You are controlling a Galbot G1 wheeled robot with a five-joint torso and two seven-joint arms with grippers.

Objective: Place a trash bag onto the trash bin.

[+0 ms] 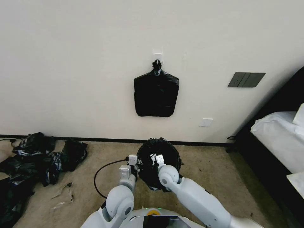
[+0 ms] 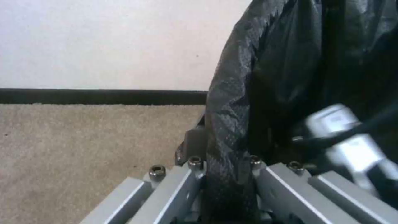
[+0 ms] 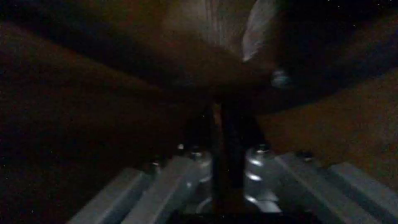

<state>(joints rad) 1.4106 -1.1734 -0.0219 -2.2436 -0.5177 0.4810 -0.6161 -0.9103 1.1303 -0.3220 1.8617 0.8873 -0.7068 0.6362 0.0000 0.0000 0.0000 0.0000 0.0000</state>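
Where the beige carpet [image 1: 202, 164] meets the cream wall [image 1: 79, 63], a dark baseboard [image 1: 95, 139] runs across, and the trash bag [image 1: 158, 158] stands just in front of it, its black film draped over a round opening low in the head view, directly ahead of the robot's torso. Bin plastic is hidden under the film, so the bin itself cannot be made out. The left gripper [image 1: 135, 161] sits at the bag's left rim; in the left wrist view its fingers [image 2: 186, 183] are pressed together on a fold of the wrinkled film [image 2: 232, 124], pinching it. The right gripper [image 1: 157, 158] reaches down inside the mouth of the bag; the right wrist view is dark, yet a narrow empty gap shows between the slightly parted fingers [image 3: 257, 165], so it is not pinching the bag. Both arms crowd the near side of the opening, leaving little room between them.

Open carpet lies to the left of the bag, crossed by a looping black cable [image 1: 99, 174]. Farther left, against the baseboard, a heap of black bags [image 1: 34, 158] spreads over the floor. To the right, a strip of bare carpet separates the bag from a dark bed frame [image 1: 272, 152] with white bedding [image 1: 278, 136]. On the wall above, a flat black bundle [image 1: 156, 93] hangs from a white hook [image 1: 157, 57], well apart from the grippers. A dark switch plate [image 1: 246, 79] and a white outlet [image 1: 205, 122] sit to its right.
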